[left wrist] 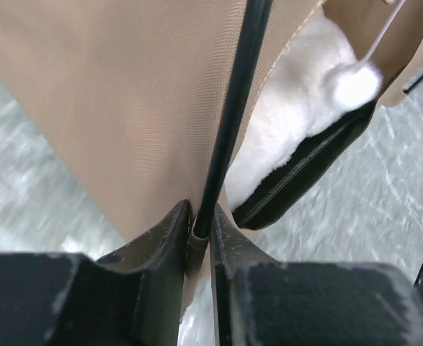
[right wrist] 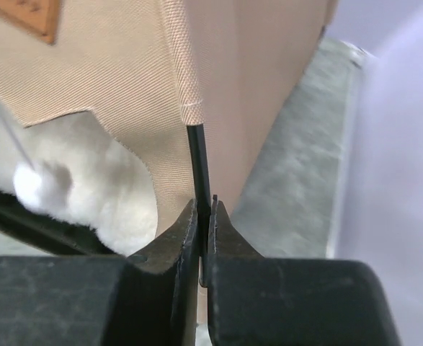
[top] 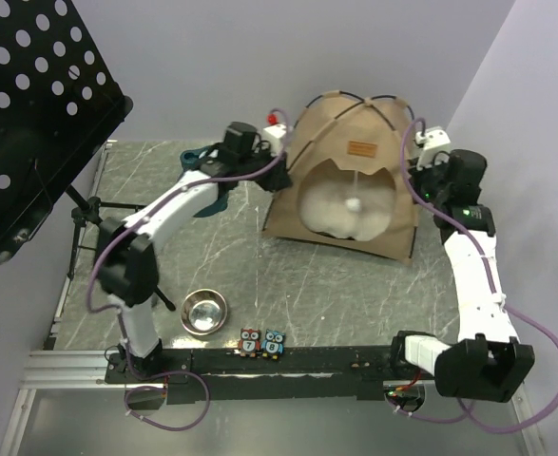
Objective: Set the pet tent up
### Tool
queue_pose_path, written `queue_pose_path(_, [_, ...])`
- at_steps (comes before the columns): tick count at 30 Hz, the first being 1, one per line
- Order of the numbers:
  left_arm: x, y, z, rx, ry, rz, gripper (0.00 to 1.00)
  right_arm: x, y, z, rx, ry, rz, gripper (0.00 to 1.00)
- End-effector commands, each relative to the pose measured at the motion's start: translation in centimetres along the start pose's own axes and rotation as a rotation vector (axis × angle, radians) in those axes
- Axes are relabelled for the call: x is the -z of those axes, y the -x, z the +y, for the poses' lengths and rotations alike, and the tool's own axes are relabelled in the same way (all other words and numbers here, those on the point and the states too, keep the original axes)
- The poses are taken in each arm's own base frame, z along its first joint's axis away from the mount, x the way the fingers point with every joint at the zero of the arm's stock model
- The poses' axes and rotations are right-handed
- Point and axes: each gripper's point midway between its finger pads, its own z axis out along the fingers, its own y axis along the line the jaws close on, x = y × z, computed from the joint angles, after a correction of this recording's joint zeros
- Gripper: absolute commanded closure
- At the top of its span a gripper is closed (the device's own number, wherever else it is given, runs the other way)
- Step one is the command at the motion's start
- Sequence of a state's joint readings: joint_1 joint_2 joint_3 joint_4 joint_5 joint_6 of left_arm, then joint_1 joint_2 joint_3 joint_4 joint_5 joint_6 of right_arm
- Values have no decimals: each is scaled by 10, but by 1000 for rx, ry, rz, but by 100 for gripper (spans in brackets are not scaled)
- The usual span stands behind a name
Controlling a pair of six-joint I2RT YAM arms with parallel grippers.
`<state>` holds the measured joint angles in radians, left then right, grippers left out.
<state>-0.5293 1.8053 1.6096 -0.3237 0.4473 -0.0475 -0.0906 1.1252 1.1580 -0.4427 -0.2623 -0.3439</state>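
The tan pet tent (top: 355, 133) stands as a dome at the back middle of the table, with crossed black poles, a brown label (top: 361, 148) and a white pom-pom (top: 354, 202) hanging in its opening. My left gripper (top: 277, 173) is slightly open around a black pole (left wrist: 229, 122) at the tent's left front corner. My right gripper (top: 417, 180) is shut on a black pole (right wrist: 199, 162) at the tent's right side. White fluffy cushion (left wrist: 297, 101) fills the inside.
A metal bowl (top: 204, 311) sits near the front left. Two owl number tags (top: 261, 343) lie by the near edge. A teal stand (top: 205, 176) is behind the left arm. A black perforated panel on a tripod (top: 31, 114) stands left.
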Motion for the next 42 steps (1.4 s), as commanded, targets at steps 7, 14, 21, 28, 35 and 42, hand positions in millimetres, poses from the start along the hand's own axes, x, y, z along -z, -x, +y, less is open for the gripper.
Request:
queue_pose_path(7, [4, 43, -1, -68, 4, -68, 4, 18, 10, -25, -7, 30, -33, 29])
queue_pose_path(14, [116, 31, 31, -80, 89, -116, 0, 63, 43, 18, -69, 171, -147, 1])
queue_pose_path(21, [125, -42, 102, -23, 322, 69, 0, 83, 42, 59, -118, 322, -137, 1])
queue_pose_path(28, [99, -78, 166, -32, 382, 242, 9, 89, 20, 87, -123, 401, -96, 0])
queue_pose_path(35, [79, -84, 208, -19, 449, 266, 40, 91, 9, 96, -136, 429, -76, 0])
queue_pose_path(42, [68, -117, 248, 0, 512, 352, 64, 94, 11, 97, -137, 426, -86, 0])
